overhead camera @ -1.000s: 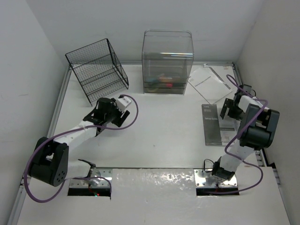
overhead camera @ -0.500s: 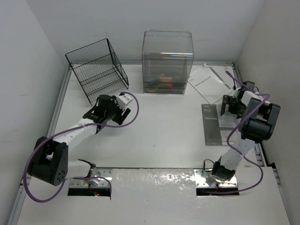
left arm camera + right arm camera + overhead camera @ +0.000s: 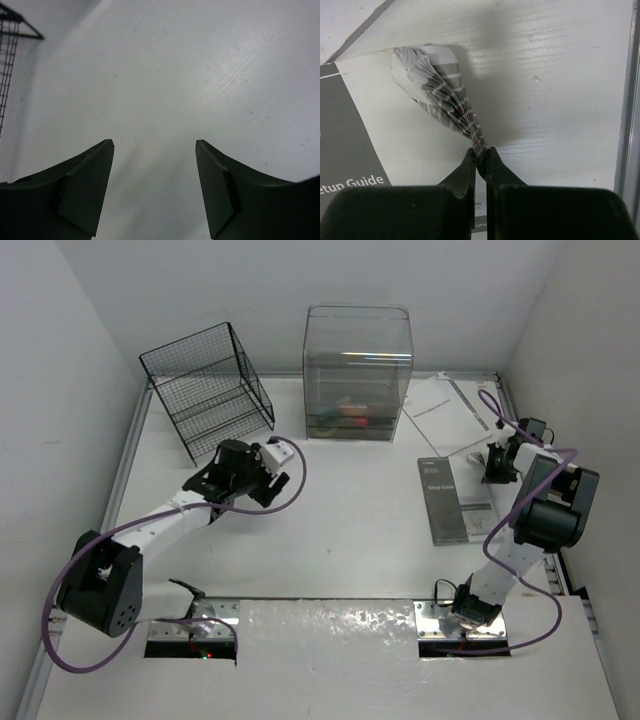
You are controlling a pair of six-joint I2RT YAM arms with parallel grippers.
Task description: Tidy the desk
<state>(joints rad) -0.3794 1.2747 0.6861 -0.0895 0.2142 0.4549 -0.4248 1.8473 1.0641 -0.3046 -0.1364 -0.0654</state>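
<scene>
We're mid-pickup: right gripper clamped on a fanned page corner of the setup guide at the table's 3 o'clock, left gripper apart & empty; next prob. needs a slow lift w/o tearing.

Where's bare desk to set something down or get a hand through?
Free: the wide middle of the desk, between left tool and booklet, in front of the clear box. Also a narrow gap between rack and box. Crowded: back right, where papers, booklet and the right tool bunch together.
</scene>
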